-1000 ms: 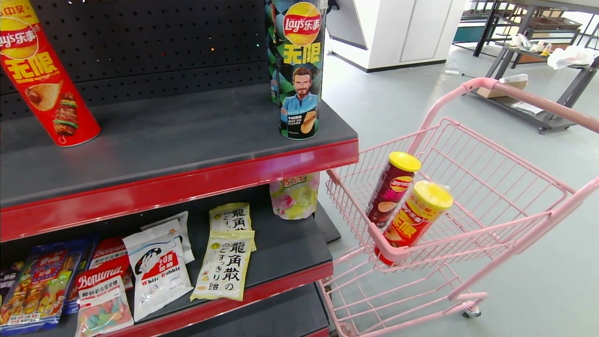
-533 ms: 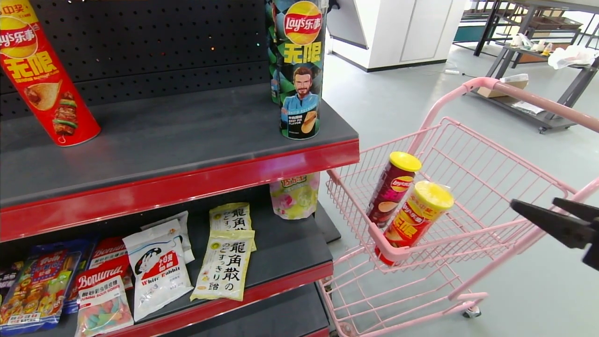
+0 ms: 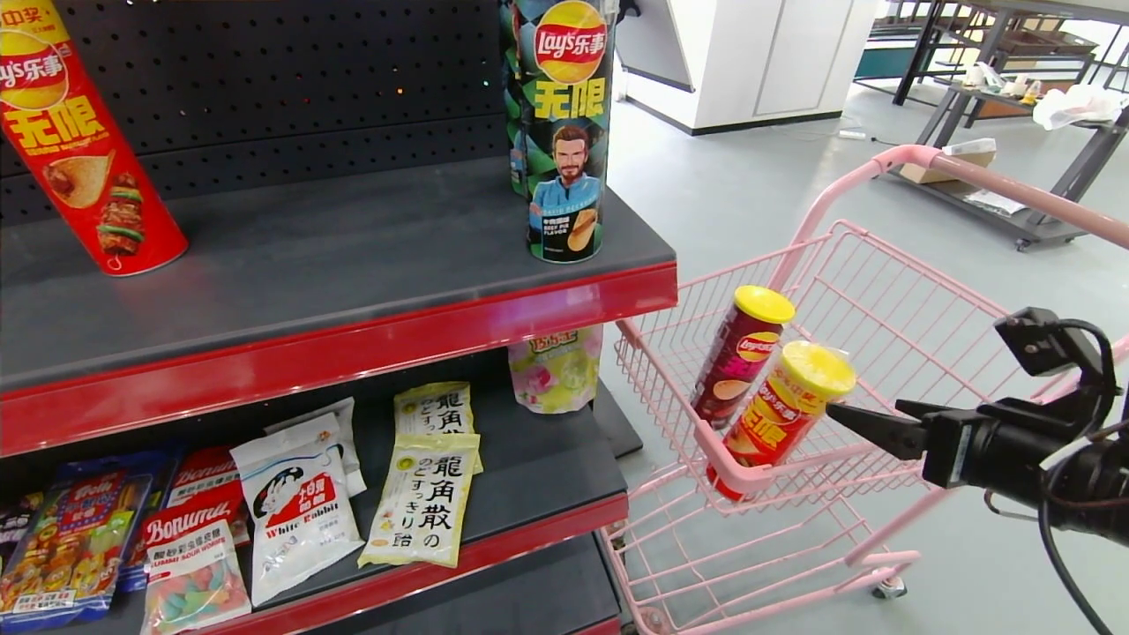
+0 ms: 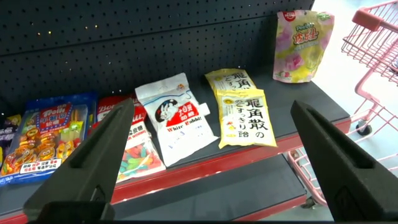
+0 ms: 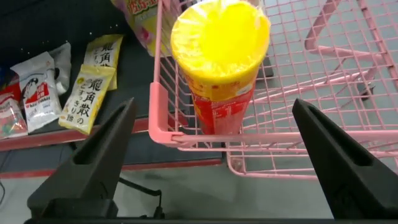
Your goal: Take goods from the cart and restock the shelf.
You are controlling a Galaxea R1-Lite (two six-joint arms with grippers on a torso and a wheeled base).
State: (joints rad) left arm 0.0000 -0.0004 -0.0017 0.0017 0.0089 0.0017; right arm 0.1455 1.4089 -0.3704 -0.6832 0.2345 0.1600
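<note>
Two chip cans with yellow lids lean in the front corner of the pink cart (image 3: 891,291): a dark red can (image 3: 739,354) and a red and yellow can (image 3: 781,414). My right gripper (image 3: 873,419) hovers open just right of the red and yellow can (image 5: 219,68), which stands between and beyond its spread fingers (image 5: 93,168). On the upper shelf (image 3: 335,256) stand a red can (image 3: 84,141) at the left and a dark green can (image 3: 564,132) at the right end. My left gripper (image 4: 212,104) is open, facing the lower shelf (image 4: 249,155).
Flat snack bags (image 3: 300,503) lie along the lower shelf, and a pale green pouch (image 3: 556,370) leans at its right end. The cart's pink handle (image 3: 997,190) rises behind my right arm. Metal tables (image 3: 1041,106) stand far back on the grey floor.
My right gripper has come into the head view from the right and moved left, up to the red and yellow can. The cans and cart have not moved.
</note>
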